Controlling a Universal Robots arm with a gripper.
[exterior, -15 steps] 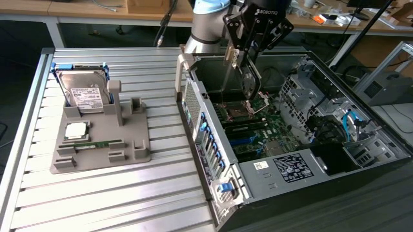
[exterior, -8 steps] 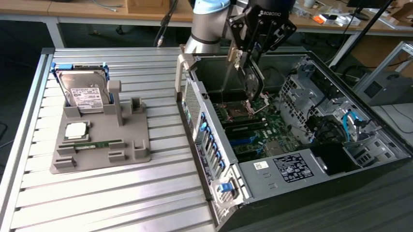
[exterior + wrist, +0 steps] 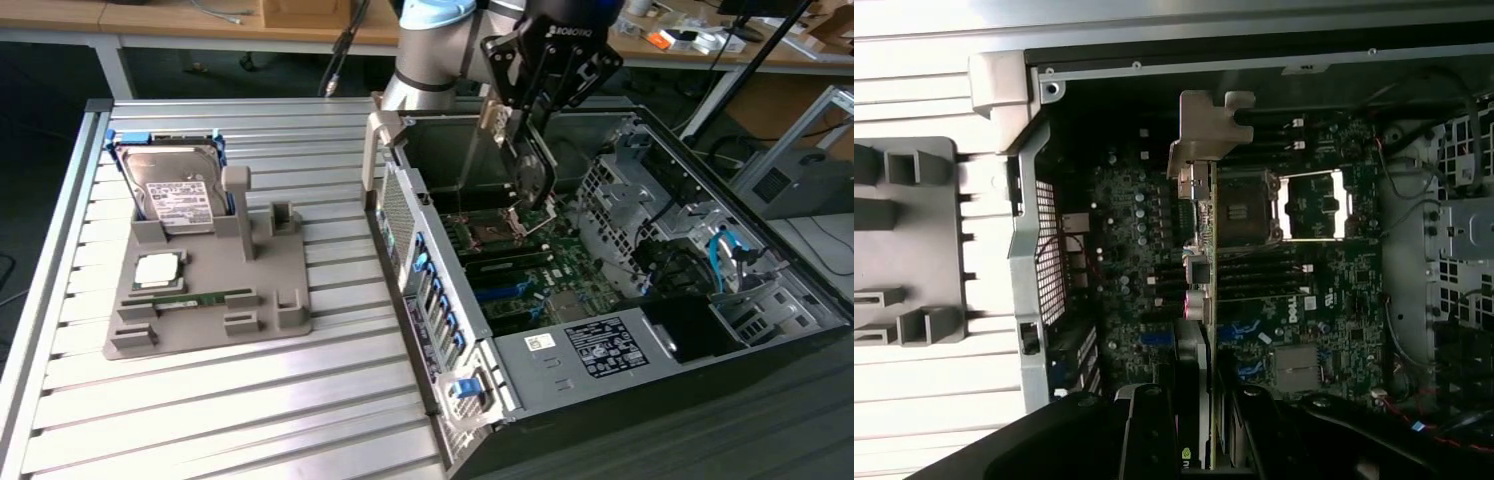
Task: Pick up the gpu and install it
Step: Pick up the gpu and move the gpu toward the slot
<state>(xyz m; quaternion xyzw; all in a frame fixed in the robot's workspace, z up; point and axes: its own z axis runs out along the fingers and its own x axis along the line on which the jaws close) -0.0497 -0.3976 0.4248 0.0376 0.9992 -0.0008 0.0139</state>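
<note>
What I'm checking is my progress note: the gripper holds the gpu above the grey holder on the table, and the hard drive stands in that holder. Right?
Not quite. The gripper holds the gpu above the open computer case, not above the grey holder, as the exterior view shows. The hard drive does stand in that holder.

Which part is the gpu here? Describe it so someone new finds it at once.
Find the open computer case on the exterior view's right. Above its motherboard the hand grips the gpu, a thin dark card hanging on edge with a silvery metal bracket. Unlike the boxy white-labelled hard drive and slim green memory stick, it is off the grey holder.
</note>
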